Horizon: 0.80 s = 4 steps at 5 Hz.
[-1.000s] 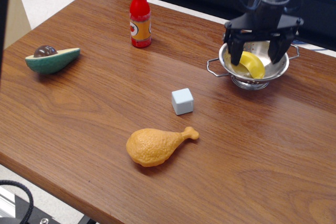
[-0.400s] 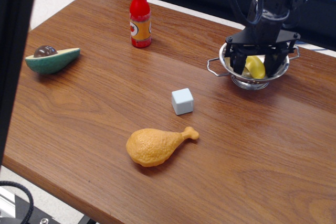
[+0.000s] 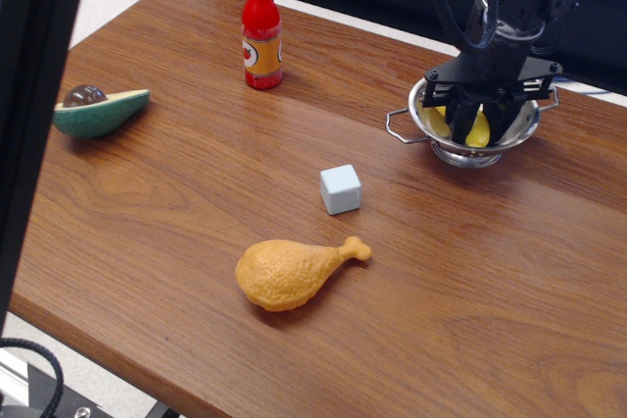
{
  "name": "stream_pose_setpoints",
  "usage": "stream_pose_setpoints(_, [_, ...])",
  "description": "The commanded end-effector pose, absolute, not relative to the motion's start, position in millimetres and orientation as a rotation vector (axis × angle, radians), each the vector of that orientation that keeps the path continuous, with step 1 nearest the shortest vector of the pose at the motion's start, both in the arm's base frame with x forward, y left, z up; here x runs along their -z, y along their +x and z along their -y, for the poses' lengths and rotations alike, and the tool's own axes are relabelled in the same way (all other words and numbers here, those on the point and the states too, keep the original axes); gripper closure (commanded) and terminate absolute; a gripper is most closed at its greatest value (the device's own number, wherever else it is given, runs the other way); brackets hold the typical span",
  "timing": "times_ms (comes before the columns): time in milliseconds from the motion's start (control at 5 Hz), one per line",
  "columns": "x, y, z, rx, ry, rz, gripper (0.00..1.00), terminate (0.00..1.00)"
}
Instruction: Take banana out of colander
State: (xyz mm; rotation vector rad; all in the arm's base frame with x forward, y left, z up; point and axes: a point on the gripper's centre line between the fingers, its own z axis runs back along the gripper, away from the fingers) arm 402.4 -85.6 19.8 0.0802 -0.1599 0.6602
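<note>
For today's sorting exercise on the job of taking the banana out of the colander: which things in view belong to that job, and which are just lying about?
Part of the job:
banana, inside the colander
colander
gripper, fingers down in the bowl on either side of the banana

Just lying about:
chicken leg
grey cube
red bottle
avocado half

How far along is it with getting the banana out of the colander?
Done: the pincer is down inside the colander, fingers on either side of the banana. In hand: the grasp itself; the fingers look close around the banana, but I cannot tell if they have gripped it. Left: the banana sits in the bowl, so lifting it out and setting it on the table remain.
</note>
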Motion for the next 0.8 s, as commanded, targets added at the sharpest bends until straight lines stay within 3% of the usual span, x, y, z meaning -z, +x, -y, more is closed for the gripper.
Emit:
stream_pose_setpoints(0, [-89, 411, 73, -0.696, 0.044, 0.308, 1.0, 0.0])
stream_pose_setpoints(200, [-109, 408, 72, -0.708, 0.004, 0.37, 1.0, 0.0])
stream_pose_setpoints(400, [-120, 387, 75, -0.658, -0.049, 0.367, 1.0, 0.0])
stream_pose_setpoints(600, [-115, 353, 80, -0.532, -0.076, 0.315, 1.0, 0.0])
